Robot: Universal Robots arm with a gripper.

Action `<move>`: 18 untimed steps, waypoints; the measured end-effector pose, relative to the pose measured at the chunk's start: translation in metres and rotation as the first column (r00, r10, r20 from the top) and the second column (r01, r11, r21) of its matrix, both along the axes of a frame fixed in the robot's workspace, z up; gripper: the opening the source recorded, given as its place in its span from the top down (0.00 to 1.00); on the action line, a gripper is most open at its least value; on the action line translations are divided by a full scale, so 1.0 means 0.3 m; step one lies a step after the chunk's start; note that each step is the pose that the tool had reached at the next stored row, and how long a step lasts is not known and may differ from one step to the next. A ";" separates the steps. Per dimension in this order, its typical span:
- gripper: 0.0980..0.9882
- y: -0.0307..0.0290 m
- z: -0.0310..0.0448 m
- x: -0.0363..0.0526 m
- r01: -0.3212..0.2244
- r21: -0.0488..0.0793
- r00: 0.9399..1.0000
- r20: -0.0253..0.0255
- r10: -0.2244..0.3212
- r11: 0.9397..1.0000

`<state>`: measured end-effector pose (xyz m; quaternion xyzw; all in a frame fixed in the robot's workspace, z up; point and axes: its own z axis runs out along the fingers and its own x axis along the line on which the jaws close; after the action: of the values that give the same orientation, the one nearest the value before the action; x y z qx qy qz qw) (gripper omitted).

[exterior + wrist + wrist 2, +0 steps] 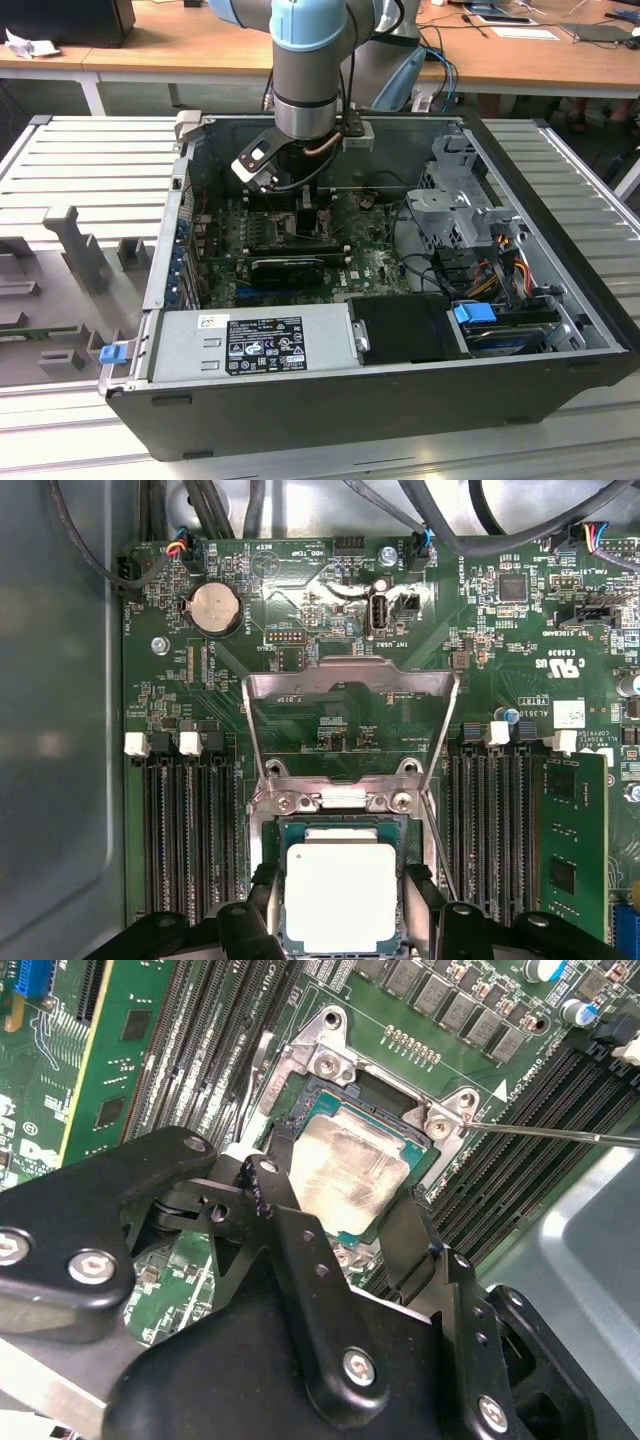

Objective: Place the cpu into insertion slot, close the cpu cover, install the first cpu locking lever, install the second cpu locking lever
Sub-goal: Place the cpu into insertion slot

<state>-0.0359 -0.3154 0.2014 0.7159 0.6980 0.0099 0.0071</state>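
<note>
The cpu (340, 895) lies flat in the insertion slot (340, 798), its pale, faintly smeared metal face up and a thin green rim showing around it. The black gripper (342, 912) hangs right over it with its jaws parted to about the chip's width, one finger (265, 1185) just beside each of two opposite edges. The cpu cover (350, 680), a thin silvery frame with a square window, stands tilted up from its hinge at the slot's edge, clear of the chip. A thin wire locking lever (560, 1135) sticks out unlatched beside the slot.

Rows of black ridged memory slots (190, 840) flank the socket on both sides, and one green memory module (575, 850) sits upright near it. A round coin battery (215, 607) and dark cables (450, 520) lie beyond the cover.

In the exterior view the arm reaches down into an open computer case (400, 400) on a ribbed metal bench (90, 160), with a grey power supply (250, 340) and a black card (290, 268) crowding the near side.
</note>
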 end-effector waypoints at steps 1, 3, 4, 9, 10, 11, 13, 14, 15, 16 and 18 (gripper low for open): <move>0.43 -0.001 0.000 0.000 0.000 0.000 1.000 0.000 0.000 1.000; 0.43 -0.001 0.000 0.000 0.000 -0.001 1.000 0.000 0.000 1.000; 0.43 -0.001 0.000 0.000 0.000 -0.001 1.000 0.000 0.000 1.000; 0.43 -0.001 -0.001 0.000 0.000 -0.016 1.000 0.000 0.000 1.000; 0.43 -0.001 -0.001 0.000 0.000 -0.017 1.000 0.000 0.000 1.000; 0.43 -0.002 -0.001 0.000 0.000 -0.015 1.000 0.000 0.000 1.000; 0.43 -0.001 -0.001 0.000 0.000 -0.007 1.000 0.000 0.000 1.000; 0.43 -0.001 -0.001 0.000 0.000 -0.002 1.000 0.000 0.000 1.000; 0.43 -0.001 0.000 0.000 0.000 0.007 1.000 0.000 0.000 1.000; 0.43 -0.001 0.004 0.000 0.000 0.009 1.000 0.000 0.000 1.000; 0.43 -0.001 0.025 0.000 0.000 0.009 1.000 0.000 0.000 1.000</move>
<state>-0.0359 -0.3157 0.2087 0.7159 0.6980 0.0130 0.0039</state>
